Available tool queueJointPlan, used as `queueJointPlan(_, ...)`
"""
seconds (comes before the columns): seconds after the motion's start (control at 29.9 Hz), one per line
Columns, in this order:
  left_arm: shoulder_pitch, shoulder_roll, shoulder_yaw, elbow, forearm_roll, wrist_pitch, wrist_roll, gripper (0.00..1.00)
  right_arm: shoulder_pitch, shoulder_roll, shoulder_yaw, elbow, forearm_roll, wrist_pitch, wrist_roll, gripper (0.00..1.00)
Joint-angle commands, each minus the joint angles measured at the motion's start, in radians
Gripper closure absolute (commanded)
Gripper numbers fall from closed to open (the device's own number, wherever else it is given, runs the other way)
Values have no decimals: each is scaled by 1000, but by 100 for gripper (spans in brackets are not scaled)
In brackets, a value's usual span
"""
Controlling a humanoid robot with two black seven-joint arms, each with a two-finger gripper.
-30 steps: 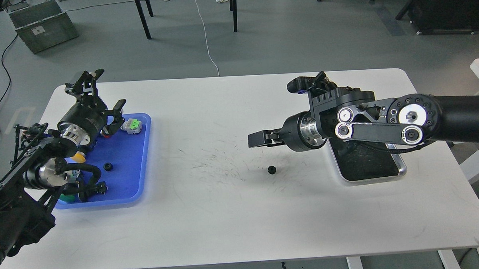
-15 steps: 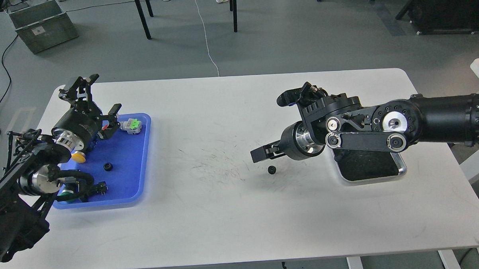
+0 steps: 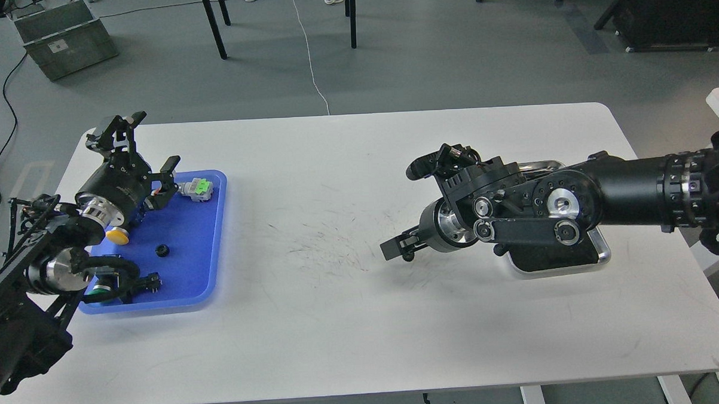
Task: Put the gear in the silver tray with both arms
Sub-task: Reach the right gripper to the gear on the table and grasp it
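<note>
Right black claw gripper (image 3: 395, 250) sinks low over the white table (image 3: 340, 322), fingers unresolvable, tiny black toothed gear (image 3: 408, 257) below it; shiny silver tray (image 3: 602, 250) beyond. Left gripper (image 3: 135, 144) spreads wide above the blue plastic tray (image 3: 189, 280).

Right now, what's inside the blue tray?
In the blue tray: a small black gear, a green-capped switch, a yellow cap and a black part. The left arm covers the tray's left side, hiding whatever lies there.

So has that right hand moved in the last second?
Yes. The right hand has dropped down toward the gear on the white table, nearer the table's front edge than before.
</note>
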Motion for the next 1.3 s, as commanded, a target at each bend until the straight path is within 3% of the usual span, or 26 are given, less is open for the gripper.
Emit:
queueJointPlan(0.0, 0, 0, 0, 0, 0, 0, 0, 2, -6, 8, -1, -21, 1, 1, 0, 5)
queueJointPlan(0.43, 0, 13, -3, 0, 0, 0, 0, 2, -48, 84, -7, -86, 1, 1, 0, 8)
queueJointPlan(0.74, 0, 16, -5, 0, 0, 0, 0, 2, -48, 84, -10, -95, -1, 1, 0, 27)
queueJointPlan(0.94, 0, 19, -5, 0, 0, 1, -2, 2, -36, 84, -38, -94, -2, 3, -3, 55)
queueJointPlan(1.04, 0, 26, -3, 0, -1, 0, -2, 2, -33, 84, -47, -92, -1, 7, -2, 63)
queueJointPlan(1.1, 0, 29, -3, 0, -1, 0, -2, 2, -33, 82, -49, -91, -1, 10, 0, 75)
queueJointPlan(1.27, 0, 31, -5, 0, -2, 1, -2, 2, -31, 84, -50, -92, -1, 15, 0, 94)
